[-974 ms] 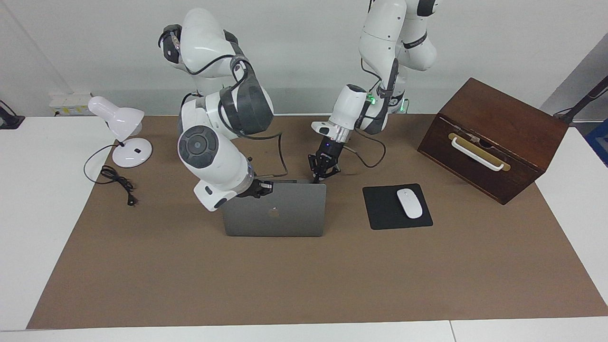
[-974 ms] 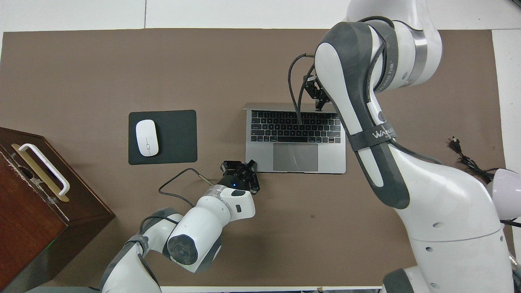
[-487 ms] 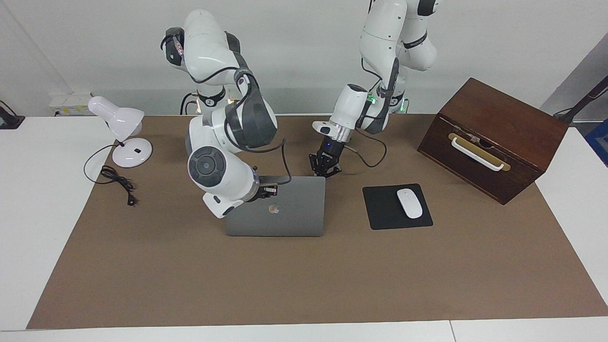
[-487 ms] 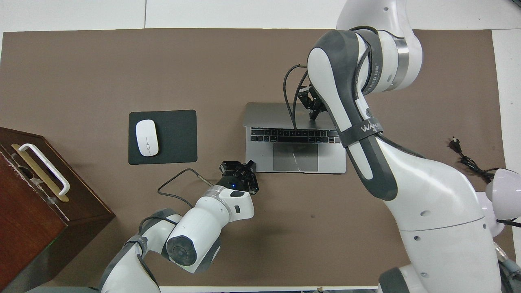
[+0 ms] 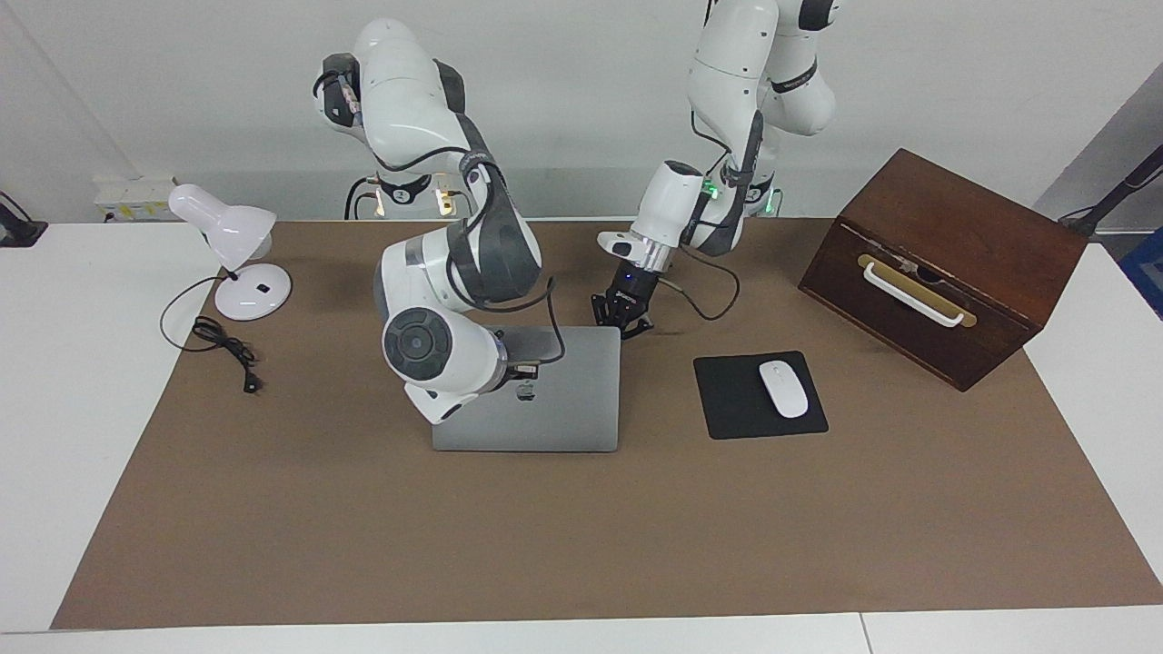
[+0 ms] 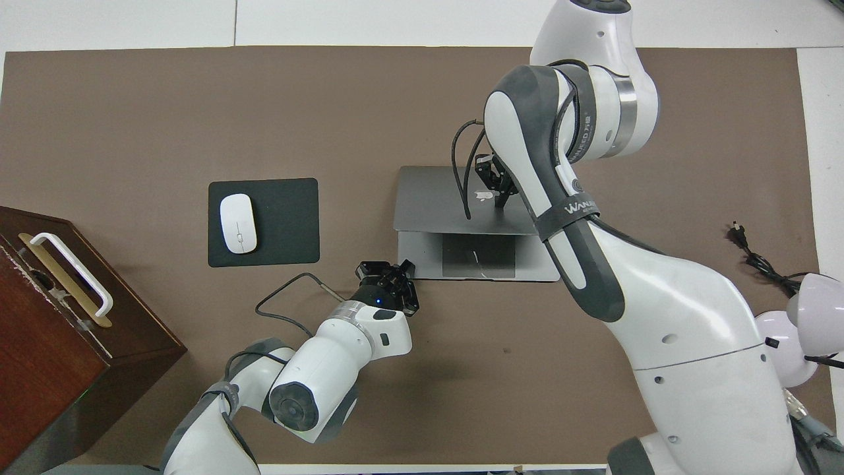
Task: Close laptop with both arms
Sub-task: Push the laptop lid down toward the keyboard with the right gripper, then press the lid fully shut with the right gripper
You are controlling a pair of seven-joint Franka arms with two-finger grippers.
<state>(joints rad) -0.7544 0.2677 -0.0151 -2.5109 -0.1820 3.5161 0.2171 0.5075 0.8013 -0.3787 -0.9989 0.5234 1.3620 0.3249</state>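
The silver-grey laptop sits mid-table with its lid tilted well down over the keyboard. Only the trackpad and the palm rest still show. My right gripper presses on the outside of the lid beside the apple logo; it also shows in the overhead view. My left gripper is low at the corner of the laptop's base nearest the robots, toward the left arm's end; it also shows in the overhead view.
A black mouse pad with a white mouse lies beside the laptop toward the left arm's end. A brown wooden box stands at that end. A white desk lamp and its cable are at the right arm's end.
My right gripper has pushed the lid down toward the robots; the keyboard, visible before, is now covered. The left gripper has stayed at the base's corner.
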